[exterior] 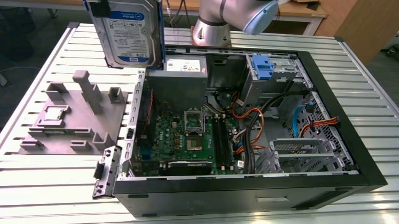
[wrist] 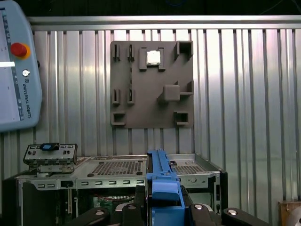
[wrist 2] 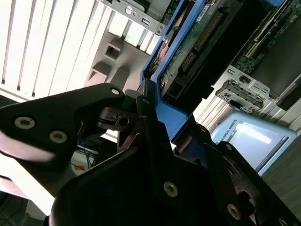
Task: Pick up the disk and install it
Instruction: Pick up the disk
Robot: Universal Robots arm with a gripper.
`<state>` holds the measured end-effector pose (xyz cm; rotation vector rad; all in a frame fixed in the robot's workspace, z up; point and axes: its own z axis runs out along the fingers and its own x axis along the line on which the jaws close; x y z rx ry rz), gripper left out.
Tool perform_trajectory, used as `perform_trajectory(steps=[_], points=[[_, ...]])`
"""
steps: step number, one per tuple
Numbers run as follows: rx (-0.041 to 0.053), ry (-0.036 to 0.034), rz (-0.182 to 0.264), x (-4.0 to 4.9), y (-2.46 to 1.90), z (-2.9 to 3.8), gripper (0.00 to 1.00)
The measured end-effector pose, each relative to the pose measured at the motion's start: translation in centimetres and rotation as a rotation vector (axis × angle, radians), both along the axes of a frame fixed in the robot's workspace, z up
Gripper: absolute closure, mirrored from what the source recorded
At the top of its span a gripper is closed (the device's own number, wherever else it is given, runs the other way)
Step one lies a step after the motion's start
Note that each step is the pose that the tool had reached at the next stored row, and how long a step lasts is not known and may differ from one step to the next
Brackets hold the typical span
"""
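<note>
The disk (exterior: 128,32), a silver drive with a white-and-blue label in a blue carrier, hangs upright in the air above the far-left corner of the open computer case (exterior: 349,154) in the exterior view. In both wrist views my gripper (wrist: 162,207) is shut on the blue carrier's edge (wrist: 161,176). The black fingers (wrist 2: 141,136) clamp the blue frame (wrist 2: 164,115), and the drive's green circuit-board underside (wrist 2: 197,47) runs away from them. The disk is clear of the case and touches nothing else.
Inside the case are a motherboard (exterior: 187,135), a grey power supply (exterior: 184,65), orange and blue cables, and another blue carrier (exterior: 263,67) in the far drive bay. A grey fixture block (exterior: 74,116) lies to the case's left on the slatted table. The arm's base (exterior: 212,23) stands behind, with a teach pendant (wrist: 19,70) nearby.
</note>
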<state>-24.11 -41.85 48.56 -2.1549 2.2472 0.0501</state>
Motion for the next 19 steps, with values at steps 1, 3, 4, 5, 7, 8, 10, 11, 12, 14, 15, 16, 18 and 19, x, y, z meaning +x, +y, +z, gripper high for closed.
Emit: perform_trajectory(steps=[1,3,4,5,7,8,10,11,12,14,15,16,18,19], points=[[0.0000,0.0000,0.000,0.07,0.00,0.00,0.63],[0.0000,0.0000,0.000,0.24,0.00,0.00,0.63],[0.0000,0.0000,0.000,0.35,0.00,0.00,0.63],[0.0000,0.0000,0.000,0.48,0.00,0.00,0.63],[0.0000,0.0000,0.000,0.73,0.00,0.00,0.63],[0.0000,0.0000,0.000,0.85,0.00,0.00,0.63],[0.0000,0.0000,0.000,1.09,0.00,0.00,0.63],[0.0000,0.0000,0.000,1.20,0.00,0.00,0.63],[-0.0001,0.0000,0.000,1.27,0.00,0.00,0.63],[0.0000,0.0000,0.000,1.27,0.00,0.00,0.63],[0.0000,0.0000,0.000,1.28,0.00,0.00,0.63],[0.0000,0.0000,0.000,1.28,0.00,0.00,0.63],[0.0000,0.0000,0.000,1.28,0.00,0.00,0.63],[0.0000,0.0000,0.000,1.30,0.00,0.00,0.63]])
